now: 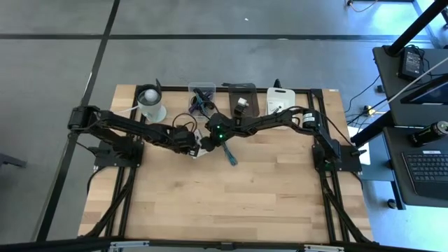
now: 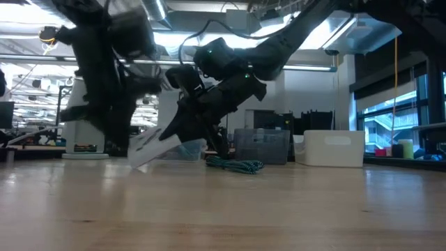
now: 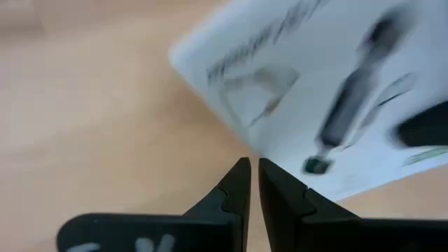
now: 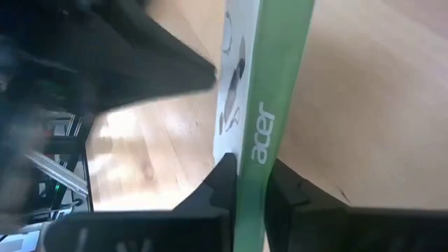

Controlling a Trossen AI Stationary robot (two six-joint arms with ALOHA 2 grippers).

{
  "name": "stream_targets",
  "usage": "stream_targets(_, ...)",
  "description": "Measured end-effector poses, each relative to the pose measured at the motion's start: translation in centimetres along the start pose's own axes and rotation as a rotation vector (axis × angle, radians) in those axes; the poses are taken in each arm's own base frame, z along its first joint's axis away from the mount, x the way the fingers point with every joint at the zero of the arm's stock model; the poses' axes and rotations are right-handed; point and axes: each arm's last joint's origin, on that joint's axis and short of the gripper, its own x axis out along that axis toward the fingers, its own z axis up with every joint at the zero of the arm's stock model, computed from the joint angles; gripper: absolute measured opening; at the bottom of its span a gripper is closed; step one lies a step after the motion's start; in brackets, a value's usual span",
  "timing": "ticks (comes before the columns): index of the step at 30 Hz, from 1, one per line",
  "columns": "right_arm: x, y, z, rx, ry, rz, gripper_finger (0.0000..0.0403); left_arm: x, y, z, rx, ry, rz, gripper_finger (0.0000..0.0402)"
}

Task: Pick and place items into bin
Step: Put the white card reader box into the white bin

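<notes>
Right wrist view showed my right gripper (image 4: 248, 183) pinching a thin white box with a green edge (image 4: 269, 105), one finger on each flat face, the printed green spine running straight out from between my fingertips. So the box's long axis lay in line with my reach, and it sat edge-up in my grasp, not flat. My left gripper (image 3: 253, 178) stood just beside the same box, its fingers pressed together with nothing between them; the box's white printed face (image 3: 329, 91) filled the space directly ahead of its tips. From above, both grippers met near the middle of the table's far half, mine reaching in from the right, and I judged mine the one to carry the load, since mine alone had it.

In the low view the box (image 2: 150, 145) hung tilted, one corner down near the wood, perhaps touching it; I could not tell. A teal strap (image 1: 229, 155) lay bunched on the wooden table (image 1: 231, 203) just beside my wrist. Beyond, along the far edge, stood a clear bin (image 1: 202, 98), a dark tray (image 1: 243, 100) and a white container (image 1: 280, 100); the clear bin lay straight behind the grasp, near. The room behind showed desks and bright ceiling lights.
</notes>
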Motion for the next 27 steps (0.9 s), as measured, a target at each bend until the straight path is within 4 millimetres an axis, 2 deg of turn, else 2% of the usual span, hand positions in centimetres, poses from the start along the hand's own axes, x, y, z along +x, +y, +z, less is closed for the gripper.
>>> stream_targets(5,-1.5,0.7,0.7,-0.012,-0.011,-0.011,0.0036,-3.1,0.7,0.6,0.005,-0.119,-0.047,0.0026)
stream_targets(11,-5.6,2.4,1.9,-0.087,-0.048,-0.100,0.0036,-7.2,2.1,1.1,0.046,-0.230,-0.156,0.0026)
stream_targets(16,-11.4,4.5,3.2,-0.157,-0.095,-0.138,0.0041,-9.9,3.1,1.3,0.150,-0.324,-0.257,0.0026)
stream_targets(21,-18.2,5.5,3.9,-0.216,-0.204,-0.329,0.0037,-11.5,3.8,1.4,0.344,-0.410,-0.291,0.0026)
stream_targets(24,-22.0,5.3,3.9,-0.215,-0.259,-0.373,0.0037,-12.0,4.1,1.4,0.441,-0.440,-0.291,0.0026)
stream_targets(27,-25.1,3.8,2.7,-0.171,-0.293,-0.404,0.0037,-12.1,4.2,1.4,0.491,-0.453,-0.286,0.0026)
